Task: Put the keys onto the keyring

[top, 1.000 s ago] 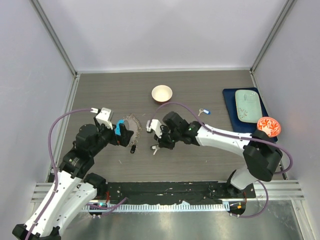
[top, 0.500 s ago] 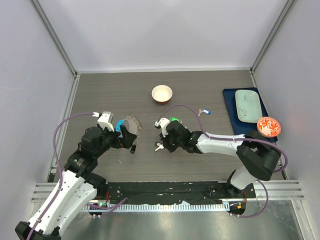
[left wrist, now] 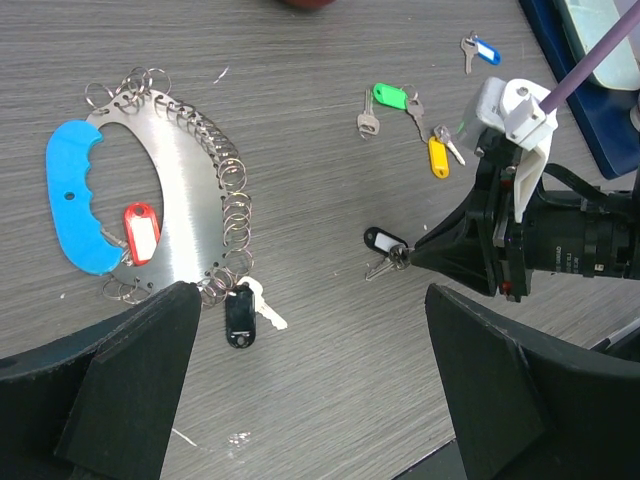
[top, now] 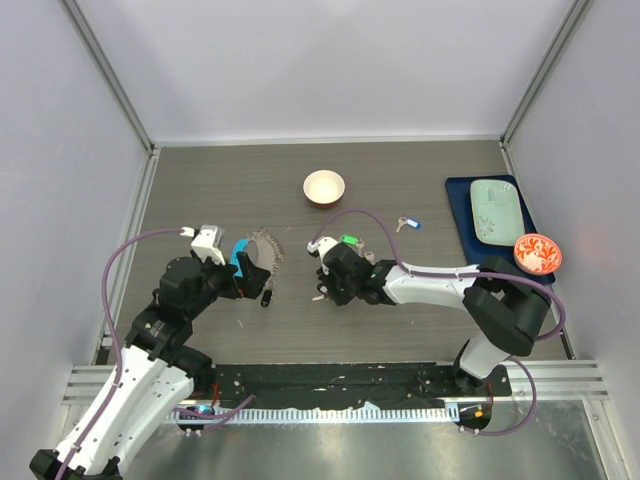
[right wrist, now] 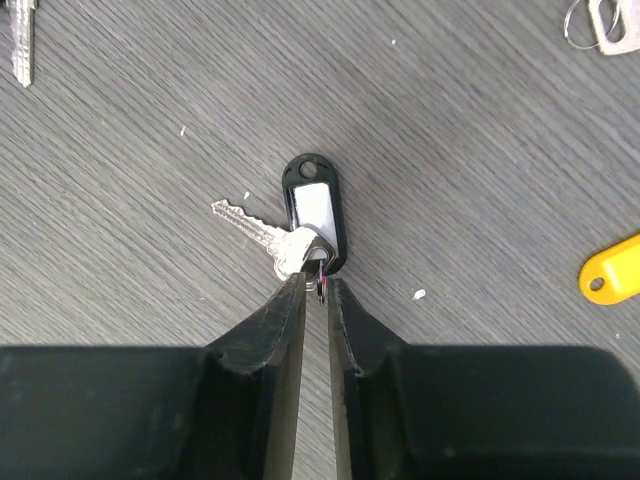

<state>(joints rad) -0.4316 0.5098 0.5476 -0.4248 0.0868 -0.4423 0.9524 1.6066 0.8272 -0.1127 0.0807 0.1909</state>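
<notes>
The keyring [left wrist: 185, 180] is a shiny crescent plate edged with small rings, with a bright-blue grip [left wrist: 72, 195]. A red-tagged key [left wrist: 140, 230] and a black-tagged key [left wrist: 240, 312] hang on it. My left gripper [left wrist: 320, 400] hovers wide open just on the near side of it. Another black-tagged key [right wrist: 318, 215] lies flat on the table. Its small ring sits between the tips of my right gripper [right wrist: 317, 283], whose jaws stand narrowly parted. Loose keys lie beyond: green-tagged [left wrist: 391, 96], plain [left wrist: 367, 122], yellow-tagged [left wrist: 438, 156] and blue-tagged [left wrist: 485, 50].
A small white bowl [top: 324, 186] stands at the back centre. At the right, a dark-blue tray [top: 462, 210] holds a pale-green dish, with a red patterned bowl [top: 537, 253] at its near corner. Grey walls enclose the table.
My right gripper has swung round and come down with the black-tagged key onto the table, and its jaws have parted a little. The left arm has shifted slightly.
</notes>
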